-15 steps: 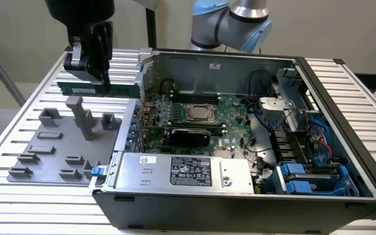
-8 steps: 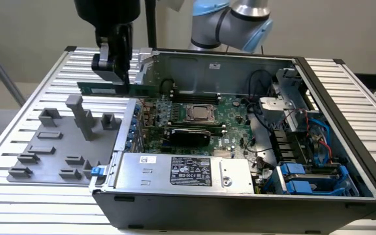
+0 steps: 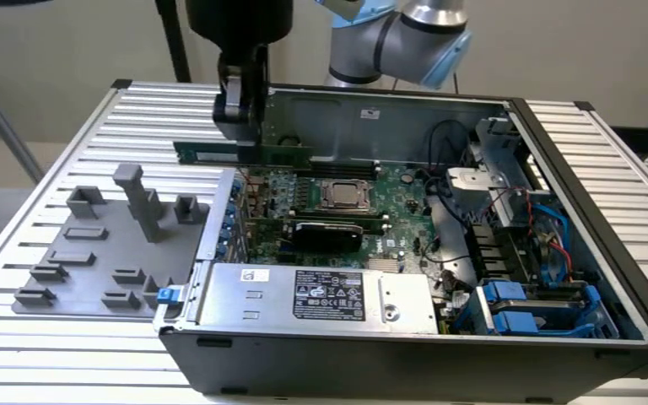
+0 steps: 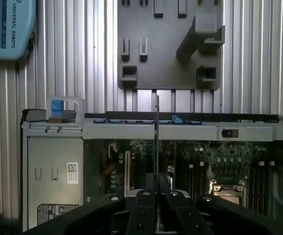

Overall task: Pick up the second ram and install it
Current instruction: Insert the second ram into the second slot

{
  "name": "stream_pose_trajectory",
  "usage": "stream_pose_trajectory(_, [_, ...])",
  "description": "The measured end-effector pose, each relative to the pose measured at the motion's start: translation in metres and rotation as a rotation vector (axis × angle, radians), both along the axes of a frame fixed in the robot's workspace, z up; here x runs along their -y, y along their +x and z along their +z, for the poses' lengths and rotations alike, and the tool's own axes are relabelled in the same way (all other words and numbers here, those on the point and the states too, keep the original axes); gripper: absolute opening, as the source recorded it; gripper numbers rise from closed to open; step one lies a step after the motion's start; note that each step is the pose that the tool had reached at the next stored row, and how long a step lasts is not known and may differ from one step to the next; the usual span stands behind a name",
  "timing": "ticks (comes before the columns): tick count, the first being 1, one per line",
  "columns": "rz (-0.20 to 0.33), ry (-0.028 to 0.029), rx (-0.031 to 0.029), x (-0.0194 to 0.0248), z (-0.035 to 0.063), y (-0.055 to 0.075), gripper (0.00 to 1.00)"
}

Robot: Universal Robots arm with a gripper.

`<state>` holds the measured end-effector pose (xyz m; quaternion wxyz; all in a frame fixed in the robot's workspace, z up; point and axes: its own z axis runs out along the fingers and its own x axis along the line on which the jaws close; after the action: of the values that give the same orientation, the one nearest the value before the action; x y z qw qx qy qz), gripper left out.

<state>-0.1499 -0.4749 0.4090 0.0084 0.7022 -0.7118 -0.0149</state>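
Green and thin, the second ram (image 3: 284,154) is a long narrow board that hangs in the air. It lies level along its length and stands on its long edge. In the exterior view its face shows darker patches in a row, but the single chips are hard to separate. The black claw (image 3: 240,135) is closed on it from above and grips it near the middle. The stick is above the left wall of the open computer case (image 3: 414,354) and reaches over the left part of the motherboard (image 3: 397,181). The silver socket (image 3: 347,194) lies near it, farther to the back and right in that view.

In the wrist view the ram (image 4: 156,132) appears edge-on, as one thin line that comes out between the two fingers (image 4: 144,210) of the claw (image 4: 156,196). Beneath it are the motherboard and the case wall. The grey holder plate (image 3: 99,245) rests on the ribbed metal desk (image 3: 606,169) beside the case, on the exterior view's left, apart from the stick.
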Motion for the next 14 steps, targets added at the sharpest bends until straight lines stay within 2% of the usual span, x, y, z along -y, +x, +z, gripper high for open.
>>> stream_pose_trajectory(6, [0.0, 0.0, -0.0001, -0.0094, -0.0082, 0.027, 0.0])
stream_pose_trajectory(14, [0.0, 0.0, -0.0001, -0.0288, -0.0228, 0.062, 0.0])
